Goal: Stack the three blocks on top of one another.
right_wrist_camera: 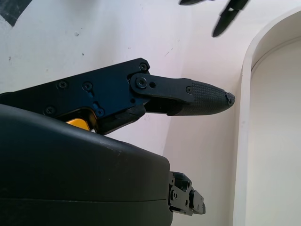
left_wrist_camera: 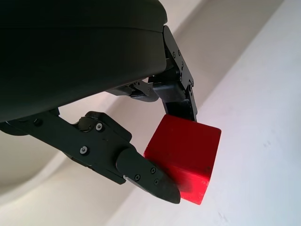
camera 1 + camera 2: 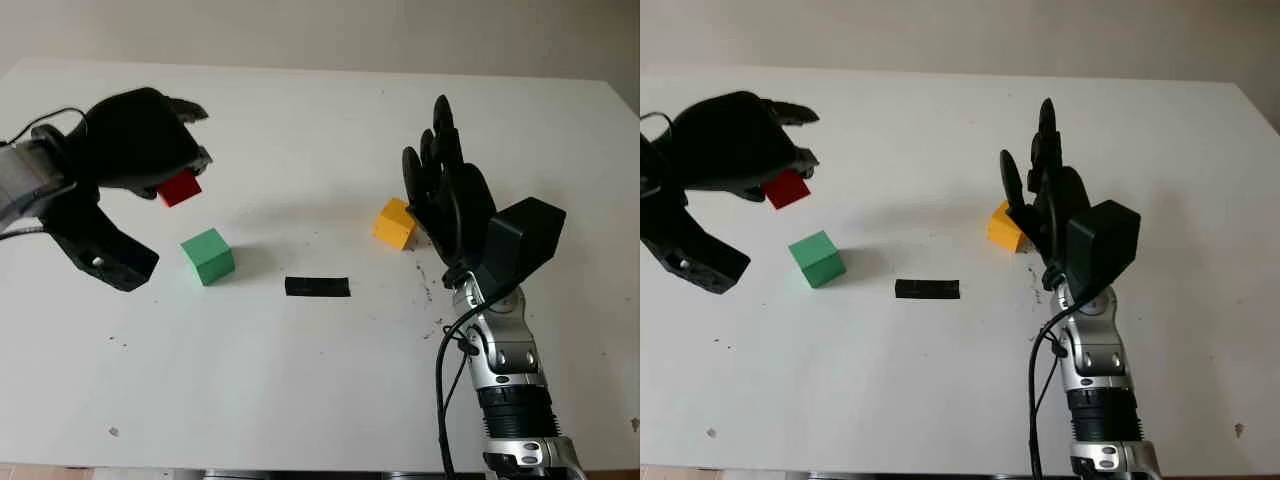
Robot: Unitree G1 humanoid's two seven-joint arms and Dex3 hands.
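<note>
At upper left the left hand (image 3: 150, 140) grips the red block (image 3: 180, 187) in its fingers above the white table (image 3: 300, 380), the green block (image 3: 208, 256) just below-right, while the right hand (image 3: 445, 190), open, stands beside the yellow block (image 3: 394, 223) at centre right.

Test-bench or lab setting: bare white table (image 3: 300, 380) with black tape marker (image 3: 317, 287), against plain wall (image 3: 400, 35).
</note>
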